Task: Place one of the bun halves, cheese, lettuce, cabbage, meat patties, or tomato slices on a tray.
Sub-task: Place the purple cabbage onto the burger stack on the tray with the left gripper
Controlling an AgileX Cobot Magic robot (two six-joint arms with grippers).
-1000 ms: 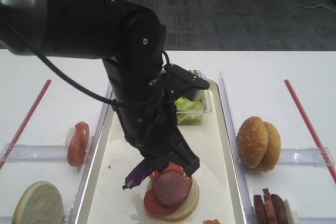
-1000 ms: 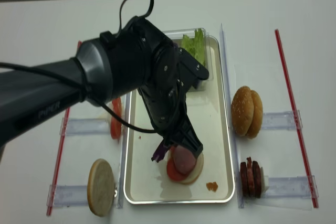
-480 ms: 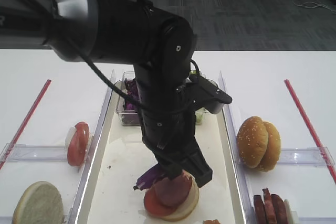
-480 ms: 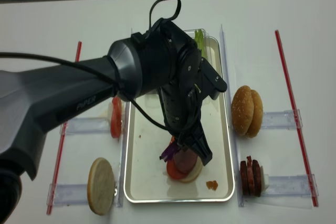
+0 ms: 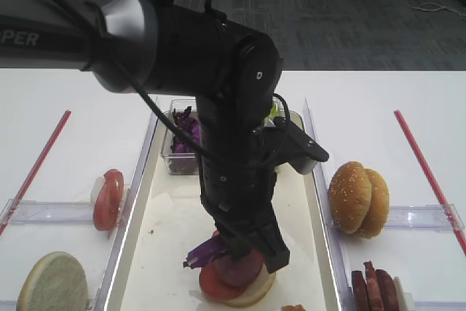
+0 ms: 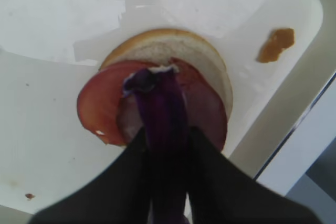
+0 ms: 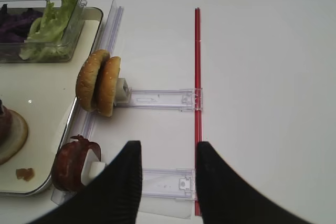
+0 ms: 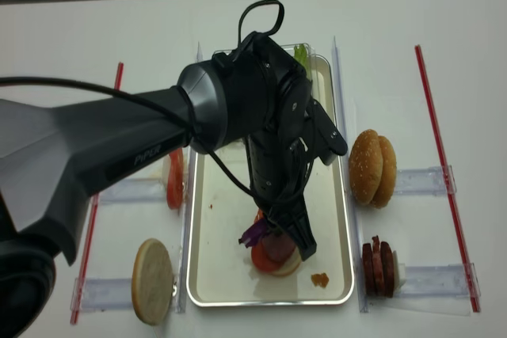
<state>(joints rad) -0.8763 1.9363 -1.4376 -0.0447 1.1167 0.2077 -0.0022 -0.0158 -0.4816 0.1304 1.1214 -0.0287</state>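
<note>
My left gripper [image 6: 165, 135] is shut on the cabbage [image 6: 157, 98], a purple strip that sticks out past its fingertips. It hangs just over a stack on the tray [image 5: 135, 202]: a bun half [image 6: 173, 48], a tomato slice [image 6: 97, 108] and a pink meat slice [image 6: 207, 114]. From above, the cabbage [image 8: 253, 233] pokes out left of the left gripper [image 8: 273, 237]; the arm hides much of the stack. My right gripper [image 7: 168, 148] hovers open over the bare table beside the meat patties [image 7: 73, 163].
A clear tub at the tray's far end holds lettuce [image 7: 50, 27] and purple shreds [image 5: 182, 132]. Sesame bun halves [image 5: 358, 198] stand on a rack at right. Tomato slices [image 5: 108, 198] and a flat bun half [image 5: 52, 282] sit at left. A sauce blob [image 6: 275, 43] lies on the tray.
My left arm has moved a little to the right, keeping the cabbage over the stack. The tub's purple shreds have come into sight behind it.
</note>
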